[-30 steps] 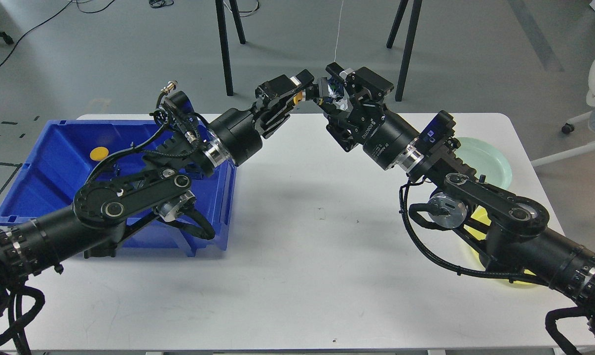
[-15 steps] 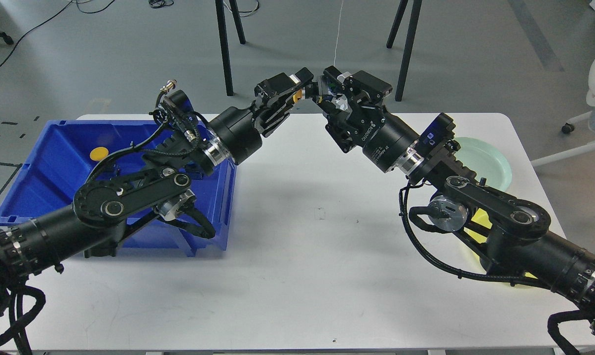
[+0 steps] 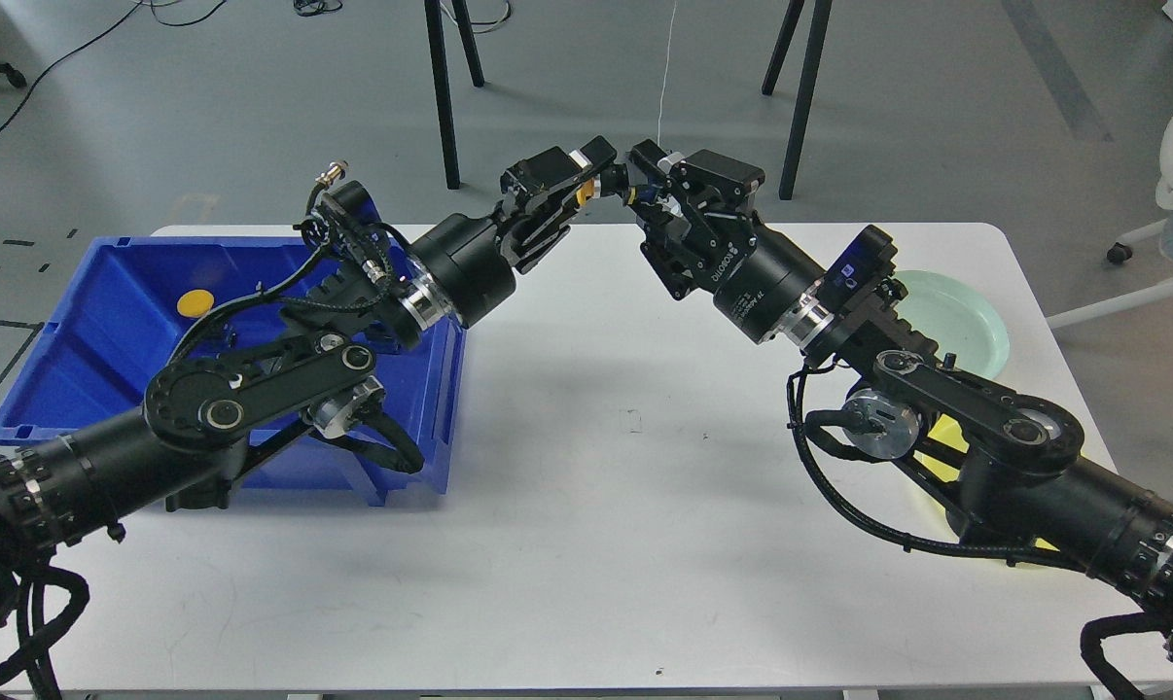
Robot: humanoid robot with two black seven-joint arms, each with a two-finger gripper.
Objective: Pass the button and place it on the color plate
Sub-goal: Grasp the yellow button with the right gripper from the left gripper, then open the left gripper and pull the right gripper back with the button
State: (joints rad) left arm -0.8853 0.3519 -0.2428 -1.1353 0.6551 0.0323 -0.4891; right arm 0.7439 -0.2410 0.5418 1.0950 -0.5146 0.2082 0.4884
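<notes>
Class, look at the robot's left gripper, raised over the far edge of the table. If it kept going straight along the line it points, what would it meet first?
Most likely the right gripper, which faces the left gripper almost tip to tip. The yellow button sits between them; depth is hard to judge here.

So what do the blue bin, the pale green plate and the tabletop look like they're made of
Blue bin: likely moulded plastic, with an even saturated colour, a soft sheen and ribbed walls. Pale green plate: probably translucent plastic, though glass is possible, since its rim looks milky and see-through. Tabletop: a smooth matt white surface, likely laminate, with rounded corners and faint scuffs.
</notes>
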